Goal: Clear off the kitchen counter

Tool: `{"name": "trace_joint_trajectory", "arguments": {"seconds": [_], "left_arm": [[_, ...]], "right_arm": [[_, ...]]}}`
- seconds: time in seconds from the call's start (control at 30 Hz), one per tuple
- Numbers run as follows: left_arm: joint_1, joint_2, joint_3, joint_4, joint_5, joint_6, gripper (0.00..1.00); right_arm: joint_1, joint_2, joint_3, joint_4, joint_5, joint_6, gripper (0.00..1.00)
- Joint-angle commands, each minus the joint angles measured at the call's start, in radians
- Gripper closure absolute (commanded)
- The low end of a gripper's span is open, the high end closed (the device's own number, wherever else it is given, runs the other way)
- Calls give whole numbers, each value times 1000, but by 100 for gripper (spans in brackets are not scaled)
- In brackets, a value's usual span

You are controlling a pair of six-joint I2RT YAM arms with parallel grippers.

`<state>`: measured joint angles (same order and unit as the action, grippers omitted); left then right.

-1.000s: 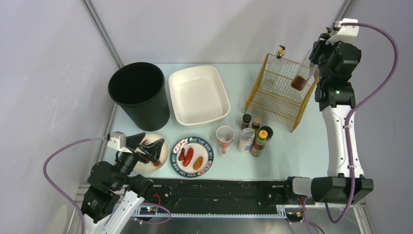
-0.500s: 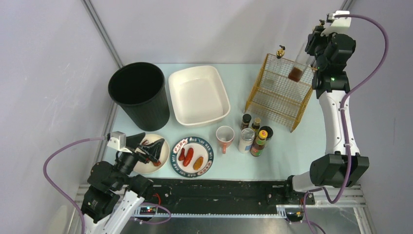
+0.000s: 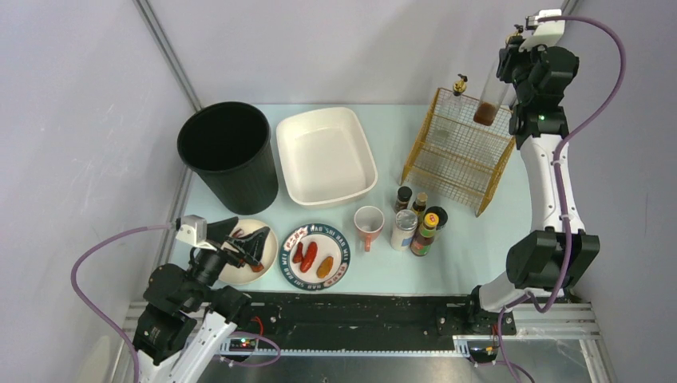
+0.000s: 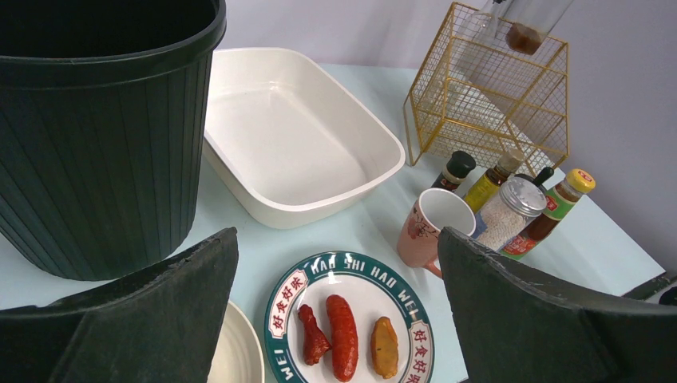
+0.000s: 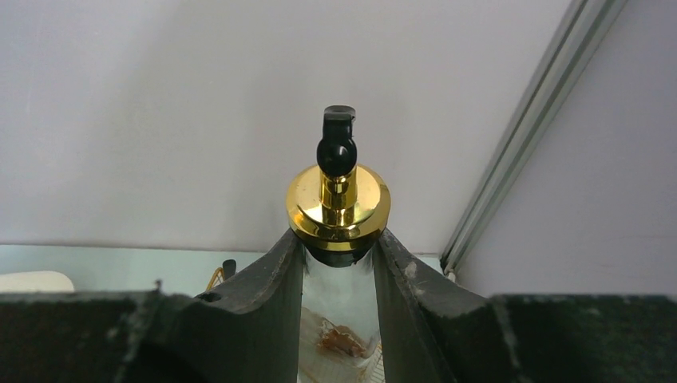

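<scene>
The right gripper [image 5: 338, 267] is closed on the neck of a glass oil dispenser [image 5: 338, 201], one finger pressed against each side just under its gold collar and black pour spout. A little brown liquid sits at the bottom of the glass. In the overhead view the dispenser hangs upright by the far right corner of a gold wire basket [image 3: 457, 159], its base about level with the basket's top rim. Whether it dips inside cannot be told. A second gold-capped glass bottle [image 3: 457, 85] stands in the basket's far corner. The left gripper [image 4: 337, 247] is spread wide and holds nothing, high above a cream plate [image 3: 268, 240] at the near left. Beside that plate lies a patterned plate [image 4: 281, 297] with a sausage, a small drumstick and a yellow-brown piece of food. To its right are a pink mug [image 3: 368, 223] and a tight group of condiment bottles [image 3: 418, 221]. All of these rest on the kitchen counter [image 3: 479, 239], which also carries a white tub [image 3: 326, 155] and a black ribbed bin [image 3: 229, 155] at the far left.
</scene>
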<state>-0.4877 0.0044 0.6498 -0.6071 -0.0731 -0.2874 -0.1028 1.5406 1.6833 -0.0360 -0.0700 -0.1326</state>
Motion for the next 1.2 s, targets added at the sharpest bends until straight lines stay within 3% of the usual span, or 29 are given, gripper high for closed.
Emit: {"name": "trace_joint_trajectory", "arguments": {"seconds": [0.0,0.53,1.17], "left_arm": [[0,2,-8,30,2,21,2],[0,14,-8,31,19,22,2],[0,2,-8,32,21,24,2]], "right_arm": [[-14,-7,27,171,-38,-22,100],[-18,-40,-236,307,-45,-20,100],[-11,-17,-376,279,-18,67,100]]}}
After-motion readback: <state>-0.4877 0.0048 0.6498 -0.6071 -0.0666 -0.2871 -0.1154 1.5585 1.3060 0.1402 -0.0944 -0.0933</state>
